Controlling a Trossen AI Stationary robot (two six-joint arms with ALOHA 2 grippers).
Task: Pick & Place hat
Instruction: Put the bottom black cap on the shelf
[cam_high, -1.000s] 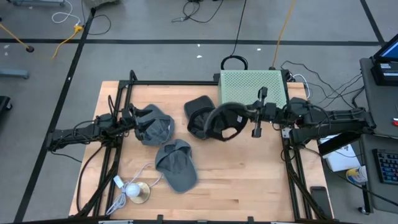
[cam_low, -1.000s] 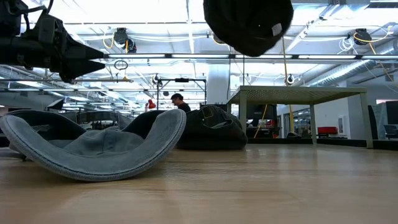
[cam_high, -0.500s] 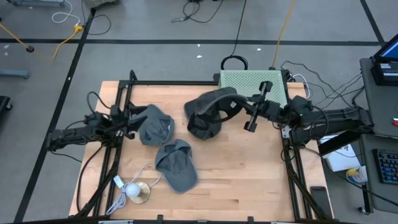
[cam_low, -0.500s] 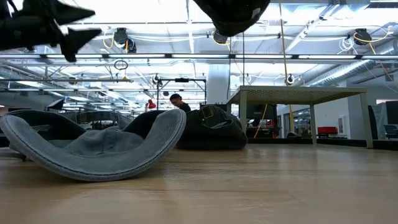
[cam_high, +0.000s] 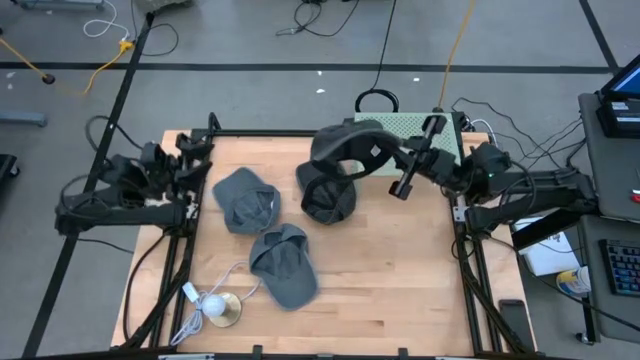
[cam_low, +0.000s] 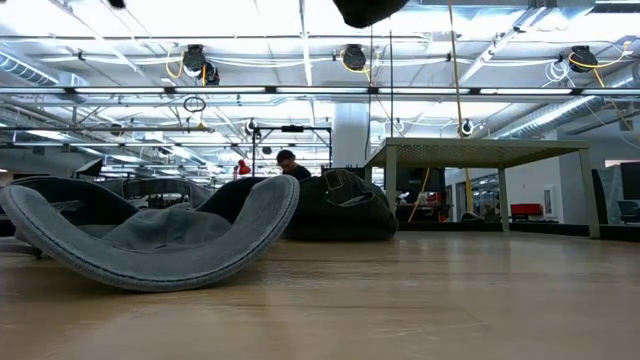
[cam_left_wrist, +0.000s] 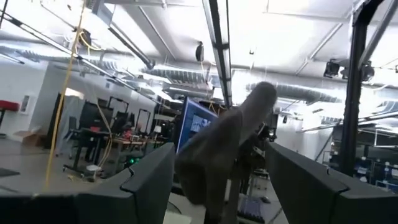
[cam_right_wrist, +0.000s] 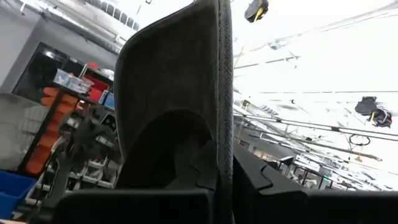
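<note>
Right pincer (cam_high: 388, 160) clamps the dark hat (cam_high: 348, 148) high at twelve o'clock; left pincer (cam_high: 192, 160) gapes wide at nine.

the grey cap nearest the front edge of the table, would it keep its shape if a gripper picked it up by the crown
Probably not fully. The grey cap lies slumped and creased, so its crown looks like soft fabric that would likely sag. Its brim seems stiffer: in the low view a grey cap's brim holds a curved arc. It looks light and unlikely to roll.
</note>
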